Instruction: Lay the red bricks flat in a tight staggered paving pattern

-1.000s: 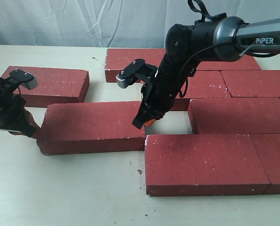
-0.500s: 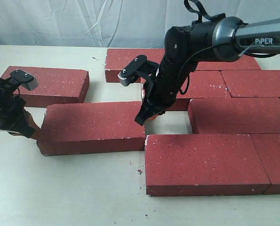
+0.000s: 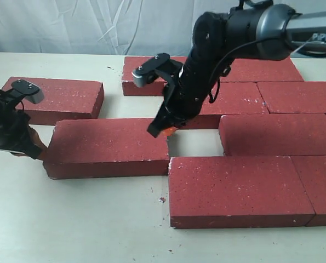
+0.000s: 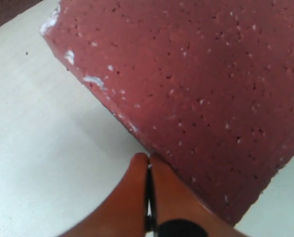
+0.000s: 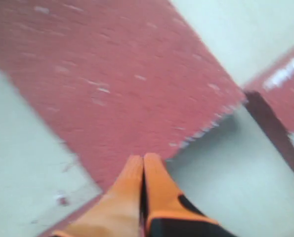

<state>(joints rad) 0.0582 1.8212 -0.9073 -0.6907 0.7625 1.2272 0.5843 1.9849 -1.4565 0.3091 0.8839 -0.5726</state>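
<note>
Several red bricks lie flat on the pale table (image 3: 97,219). One brick (image 3: 105,148) lies loose left of a small gap (image 3: 193,143) in the laid group. My left gripper (image 3: 35,147) is shut, and its orange fingertips (image 4: 147,159) press against that brick's (image 4: 196,84) left end edge. My right gripper (image 3: 165,130) is shut and empty. It hovers over the same brick's far right corner, at the edge of the gap. In the right wrist view its tips (image 5: 143,160) hang above the brick's (image 5: 112,84) corner.
Another loose brick (image 3: 56,97) lies at the back left. Laid bricks fill the right side: two in front (image 3: 239,189), one in the middle row (image 3: 278,134), and others behind (image 3: 299,96). A back brick (image 3: 149,68) sits behind the right arm.
The right gripper has risen out of the gap. The left gripper and the bricks have stayed in place.
</note>
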